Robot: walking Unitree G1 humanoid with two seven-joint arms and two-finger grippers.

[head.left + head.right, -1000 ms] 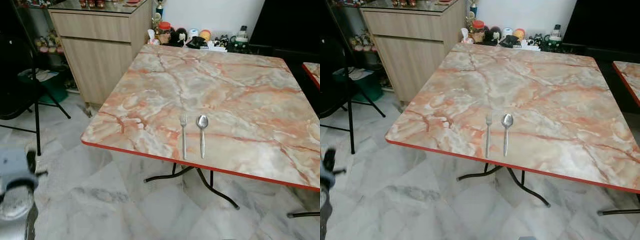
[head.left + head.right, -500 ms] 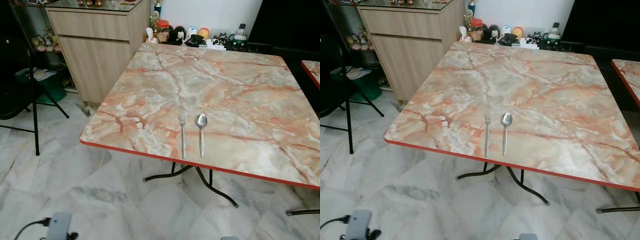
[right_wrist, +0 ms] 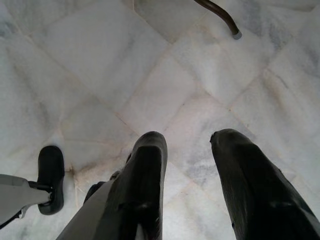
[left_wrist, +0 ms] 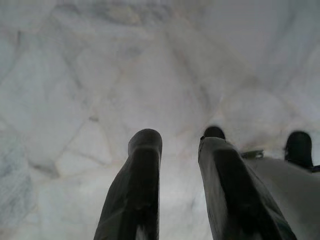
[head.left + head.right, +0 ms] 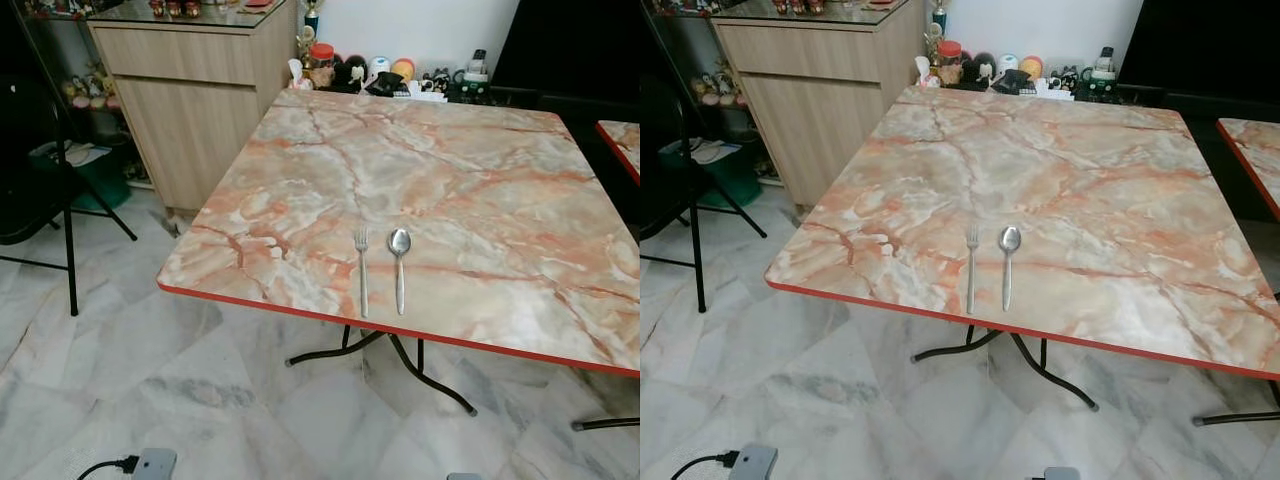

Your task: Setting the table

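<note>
I see the marble table (image 5: 450, 160) filling most of the head view. Near its front edge, around six o'clock, the fork (image 5: 362, 270) lies just beside the spoon (image 5: 400, 266), parallel. My left gripper (image 4: 177, 145) and right gripper (image 3: 187, 145) hang over the floor tiles (image 3: 90, 65), fingers apart and empty.

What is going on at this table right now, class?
Nothing is being handled at this moment. A fork and a spoon lie side by side, apart, near the front edge of the marble-patterned table. Both arms hang low: the left gripper and the right gripper are open, empty, and point at the floor tiles.
</note>
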